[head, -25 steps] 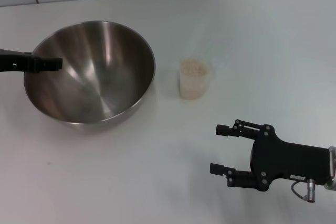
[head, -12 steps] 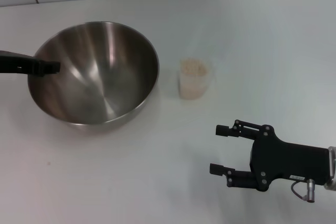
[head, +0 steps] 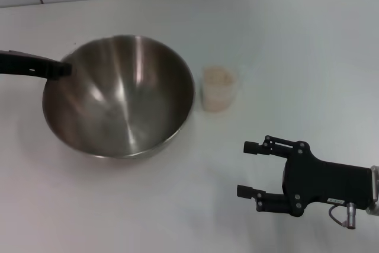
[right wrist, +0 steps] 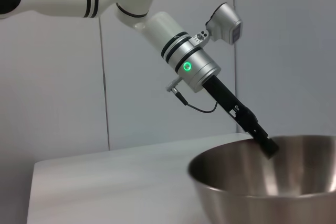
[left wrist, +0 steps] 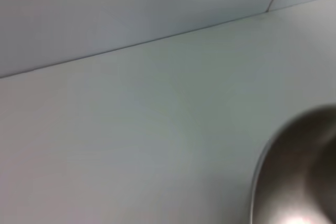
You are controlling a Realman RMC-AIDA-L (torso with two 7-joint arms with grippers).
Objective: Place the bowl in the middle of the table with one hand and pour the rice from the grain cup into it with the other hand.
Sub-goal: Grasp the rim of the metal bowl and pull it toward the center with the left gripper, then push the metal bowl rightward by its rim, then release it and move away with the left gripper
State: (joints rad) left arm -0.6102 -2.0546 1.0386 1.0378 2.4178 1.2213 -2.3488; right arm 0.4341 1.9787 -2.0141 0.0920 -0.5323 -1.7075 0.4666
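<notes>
The bowl (head: 118, 96) sits on the white tabletop (head: 296, 39) left of centre, standing level with its open top up, and its shiny inside faces the head camera. The left end effector (head: 62, 69) reaches in from the left edge and is clamped on the bowl's left rim; the right wrist view shows the left end effector (right wrist: 268, 147) dipping over that rim. Just to the bowl's right, close but apart, stands the grain cup (head: 218, 90), upright and filled with rice (head: 217, 77). The right end effector (head: 253, 169) hovers nearer the robot, well apart from the cup, its fingers spread wide and holding nothing.
</notes>
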